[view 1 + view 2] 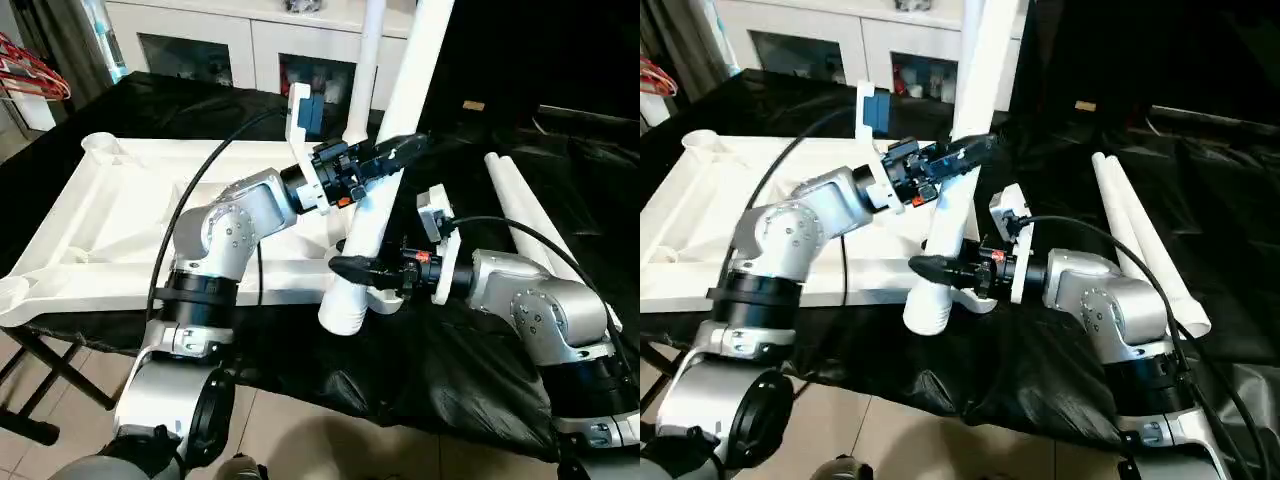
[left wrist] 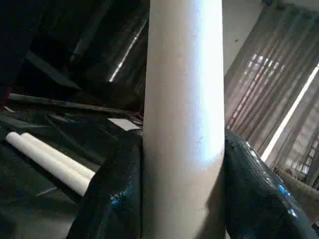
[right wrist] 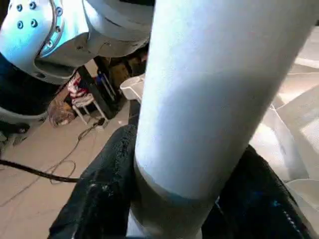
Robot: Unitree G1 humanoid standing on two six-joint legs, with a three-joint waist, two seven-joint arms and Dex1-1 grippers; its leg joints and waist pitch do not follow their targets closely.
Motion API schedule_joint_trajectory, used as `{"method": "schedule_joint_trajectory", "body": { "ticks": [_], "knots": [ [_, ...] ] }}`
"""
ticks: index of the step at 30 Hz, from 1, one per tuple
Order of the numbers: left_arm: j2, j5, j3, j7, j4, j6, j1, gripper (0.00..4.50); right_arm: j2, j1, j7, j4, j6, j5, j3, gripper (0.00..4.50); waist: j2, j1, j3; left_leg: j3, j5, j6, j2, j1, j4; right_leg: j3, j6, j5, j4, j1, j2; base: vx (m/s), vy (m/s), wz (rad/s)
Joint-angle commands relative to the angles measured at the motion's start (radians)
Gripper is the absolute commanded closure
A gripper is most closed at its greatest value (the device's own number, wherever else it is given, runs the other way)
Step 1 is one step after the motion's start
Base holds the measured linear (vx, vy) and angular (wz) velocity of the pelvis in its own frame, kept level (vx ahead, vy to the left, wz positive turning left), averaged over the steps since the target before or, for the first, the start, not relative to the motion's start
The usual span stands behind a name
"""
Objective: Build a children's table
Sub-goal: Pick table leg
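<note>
Tools, two: our left tool (image 1: pixel 398 152) and right tool (image 1: pixel 352 268) both clamp one smooth white tapered leg (image 1: pixel 385 150), leaning beside the ribbed tabletop's (image 1: pixel 120 215) near corner socket. We judge: get it plumb, press straight. Spare legs (image 1: pixel 525 215) lie on black-draped desk (image 1: pixel 440 360).

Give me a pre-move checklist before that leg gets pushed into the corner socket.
1. Left hand clamped on the leg, higher up: ok.
2. Right hand clamped on the same leg near its lower end: ok.
3. Leg lined up with the socket: not ok, it leans and its lower end hangs past the tabletop's near edge.
4. Leg end inside a socket: cannot tell.
5. Two spare legs lying clear on the black cover: ok.
</note>
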Motion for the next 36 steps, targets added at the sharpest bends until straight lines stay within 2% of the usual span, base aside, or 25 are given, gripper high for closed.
{"method": "schedule_joint_trajectory", "body": {
  "ticks": [1, 5, 7, 10, 11, 13, 14, 15, 17, 18, 20, 21, 24, 31, 33, 35, 36],
  "knots": [
    [0.000, 0.005, 0.016, 0.018, 0.002, -0.016, -0.030, 2.71, -0.003, -0.016, -0.026, -0.001, -0.008, -0.014, -0.015, 2.53, -0.006, 0.004, -0.085, 0.000, -0.107, 0.025, 0.012, 0.015, -0.061, 0.030, -0.237, -0.052, -0.057, 0.066, -0.051, 0.000, 0.000, 0.00],
    [0.006, 0.020, 0.014, 0.028, 0.002, -0.044, -0.028, 2.71, 0.008, -0.025, -0.056, 0.003, -0.028, -0.026, -0.024, 2.54, -0.006, 0.004, -0.084, 0.001, -0.121, 0.021, 0.013, 0.016, -0.062, 0.030, -0.236, -0.078, -0.060, 0.065, -0.053, 0.000, 0.000, 0.00],
    [0.027, 0.106, -0.028, 0.069, 0.001, -0.113, -0.020, 2.01, 0.033, -0.056, -0.160, 0.005, -0.071, -0.076, -0.043, 2.55, -0.006, 0.002, -0.083, -0.001, -0.119, 0.014, 0.014, 0.015, -0.063, 0.030, -0.229, -0.086, -0.061, 0.064, -0.053, 0.000, 0.000, 0.00],
    [0.041, 0.229, -0.086, 0.179, -0.012, -0.174, -0.012, 1.95, 0.054, -0.084, -0.248, -0.006, -0.081, -0.111, -0.052, 2.55, -0.005, -0.001, -0.082, -0.002, -0.135, -0.016, 0.015, 0.018, -0.067, 0.032, -0.194, -0.126, -0.064, 0.063, -0.052, 0.000, 0.000, 0.00],
    [0.041, 0.229, -0.086, 0.179, -0.012, -0.174, -0.012, 1.67, 0.054, -0.084, -0.248, -0.006, -0.081, -0.111, -0.052, 2.59, -0.003, -0.002, -0.082, -0.002, -0.132, -0.020, 0.015, 0.018, -0.067, 0.033, -0.183, -0.120, -0.063, 0.063, -0.052, 0.000, 0.000, 0.00],
    [0.038, 0.314, -0.117, 0.288, -0.009, -0.212, -0.014, 1.58, 0.067, -0.099, -0.302, -0.016, -0.072, -0.126, -0.054, 2.60, 0.000, 0.000, -0.084, -0.003, -0.126, -0.019, 0.016, 0.018, -0.066, 0.033, -0.183, -0.096, -0.060, 0.062, -0.051, 0.000, 0.000, 0.00],
    [0.030, 0.323, -0.114, 0.320, -0.008, -0.215, -0.016, 1.58, 0.072, -0.103, -0.321, -0.017, -0.071, -0.133, -0.053, 2.60, -0.002, -0.001, -0.085, -0.003, -0.123, -0.020, 0.014, 0.018, -0.066, 0.031, -0.181, -0.081, -0.059, 0.063, -0.049, 0.000, 0.000, 0.00],
    [0.016, 0.337, -0.106, 0.375, -0.006, -0.218, -0.019, 1.55, 0.081, -0.111, -0.353, -0.020, -0.071, -0.147, -0.051, 2.62, 0.001, -0.002, -0.086, -0.002, -0.114, -0.021, 0.014, 0.017, -0.064, 0.032, -0.187, -0.056, -0.057, 0.063, -0.049, 0.000, 0.000, 0.00],
    [-0.020, 0.331, -0.061, 0.460, -0.001, -0.226, -0.026, 1.79, 0.094, -0.116, -0.381, -0.028, -0.072, -0.159, -0.049, 2.62, 0.003, -0.001, -0.087, -0.003, -0.109, -0.022, 0.012, 0.016, -0.063, 0.032, -0.200, -0.031, -0.053, 0.065, -0.049, 0.000, 0.000, 0.00],
    [-0.042, 0.310, -0.028, 0.491, 0.000, -0.236, -0.029, 1.87, 0.099, -0.114, -0.391, -0.036, -0.076, -0.165, -0.045, 2.62, 0.001, -0.002, -0.087, -0.002, -0.118, -0.017, 0.010, 0.015, -0.062, 0.032, -0.209, -0.028, -0.055, 0.067, -0.049, 0.000, 0.000, 0.00],
    [-0.054, 0.297, -0.008, 0.505, 0.000, -0.247, -0.031, 1.92, 0.102, -0.111, -0.397, -0.042, -0.076, -0.170, -0.042, 2.62, 0.002, 0.000, -0.086, -0.002, -0.122, -0.015, 0.010, 0.015, -0.062, 0.032, -0.209, -0.040, -0.057, 0.067, -0.050, 0.000, 0.000, 0.00],
    [-0.056, 0.294, -0.003, 0.507, 0.001, -0.250, -0.032, 2.13, 0.102, -0.111, -0.398, -0.043, -0.076, -0.170, -0.042, 2.63, 0.000, -0.001, -0.086, -0.001, -0.126, -0.013, 0.009, 0.015, -0.061, 0.032, -0.207, -0.045, -0.059, 0.066, -0.048, 0.000, 0.000, 0.00],
    [-0.080, 0.243, 0.052, 0.538, 0.009, -0.264, -0.043, 2.22, 0.106, -0.106, -0.407, -0.052, -0.072, -0.170, -0.041, 2.63, 0.002, -0.001, -0.085, -0.002, -0.139, -0.014, 0.010, 0.017, -0.062, 0.032, -0.209, -0.059, -0.060, 0.065, -0.048, 0.000, 0.000, 0.00],
    [-0.097, 0.200, 0.061, 0.505, -0.017, -0.246, -0.034, 2.54, 0.096, -0.094, -0.397, -0.073, -0.069, -0.173, -0.024, 2.63, 0.000, -0.002, -0.085, -0.002, -0.136, -0.008, 0.010, 0.016, -0.063, 0.032, -0.204, -0.058, -0.060, 0.065, -0.047, 0.000, 0.000, 0.00],
    [-0.093, 0.191, 0.053, 0.477, -0.023, -0.240, -0.031, 2.59, 0.092, -0.095, -0.390, -0.071, -0.065, -0.169, -0.026, 1.93, -0.001, -0.001, -0.084, -0.001, -0.139, -0.008, 0.010, 0.017, -0.063, 0.032, -0.202, -0.066, -0.062, 0.064, -0.048, 0.000, 0.000, 0.00],
    [-0.081, 0.166, 0.041, 0.423, -0.031, -0.229, -0.027, 2.61, 0.078, -0.099, -0.365, -0.059, -0.043, -0.143, -0.041, 1.87, -0.001, -0.002, -0.084, 0.000, -0.145, -0.004, 0.009, 0.018, -0.063, 0.032, -0.202, -0.068, -0.062, 0.064, -0.047, 0.000, 0.000, 0.00],
    [-0.065, 0.139, 0.034, 0.351, -0.029, -0.228, -0.025, 2.64, 0.039, -0.100, -0.303, -0.046, -0.013, -0.114, -0.045, 1.73, -0.001, -0.002, -0.084, 0.000, -0.144, 0.001, 0.008, 0.017, -0.063, 0.032, -0.203, -0.068, -0.062, 0.066, -0.047, 0.000, 0.000, 0.00]
  ]
}}
